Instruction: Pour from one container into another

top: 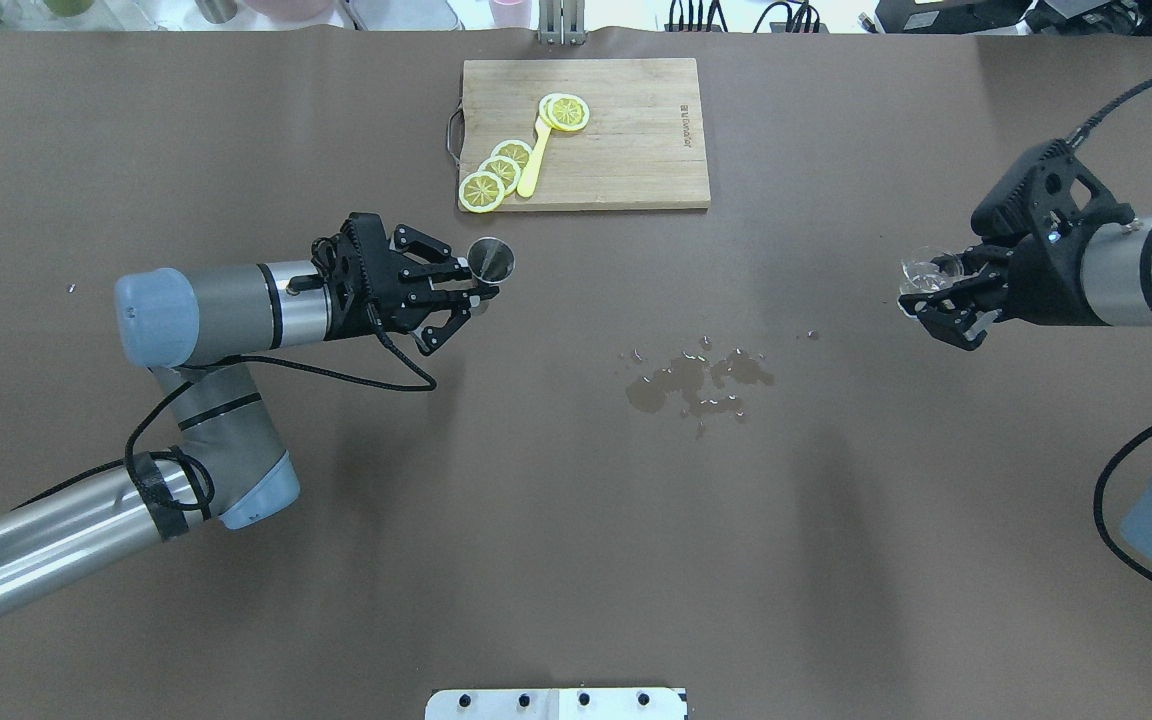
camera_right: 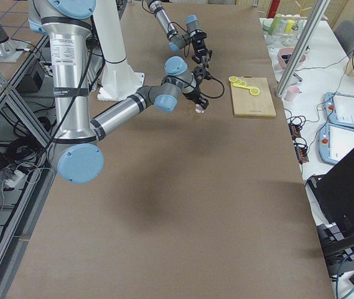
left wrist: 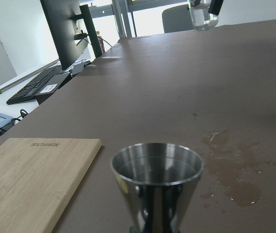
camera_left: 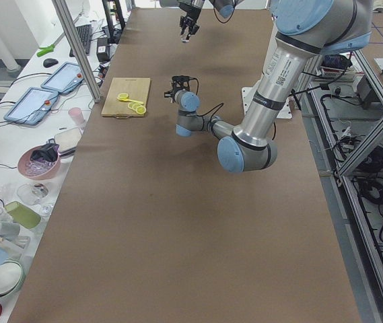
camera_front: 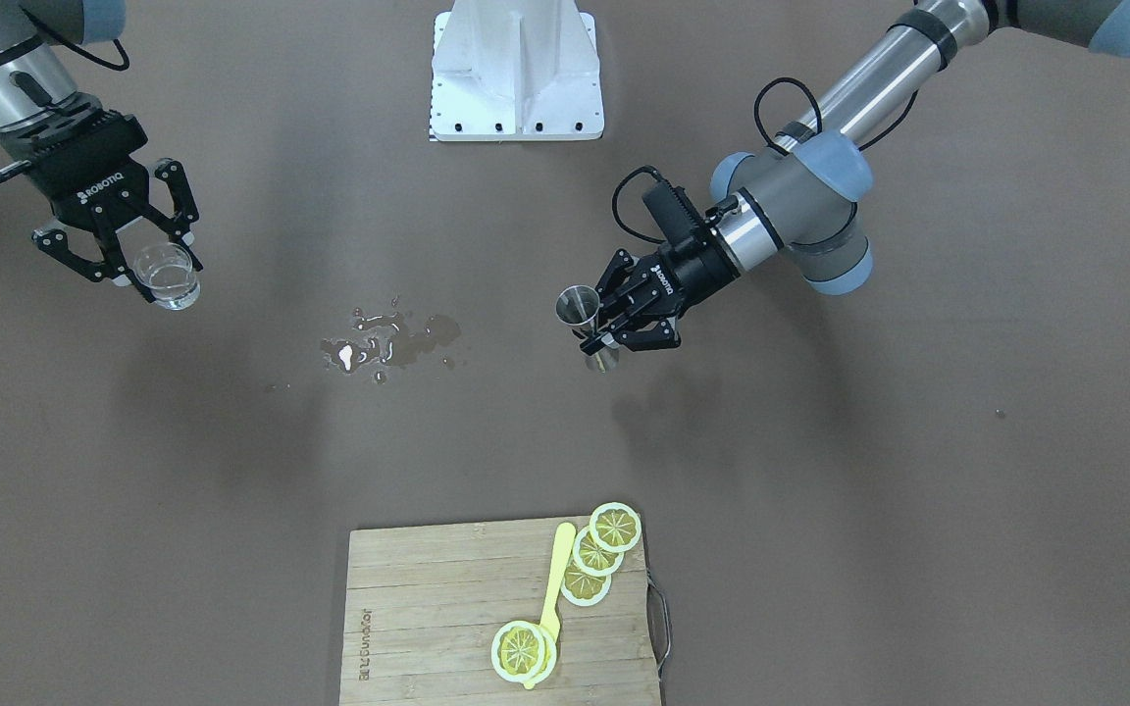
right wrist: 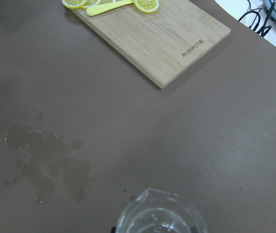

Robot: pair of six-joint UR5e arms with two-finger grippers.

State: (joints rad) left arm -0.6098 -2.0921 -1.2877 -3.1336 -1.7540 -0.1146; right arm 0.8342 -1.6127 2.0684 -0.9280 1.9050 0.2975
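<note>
The glass beaker cup (camera_front: pixel 169 277) is being held upright, liquid inside, by the right gripper (camera_front: pixel 165 267), closed around it. The steel jigger (camera_front: pixel 578 306) is being clamped mouth-up at its waist by the left gripper (camera_front: pixel 596 333), well apart to the right gripper's left, beyond the spilled puddle (camera_front: pixel 388 343).

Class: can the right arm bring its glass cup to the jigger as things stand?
Probably yes: only a flat spill lies between the glass cup in the right claw and the jigger in the left claw.
</note>
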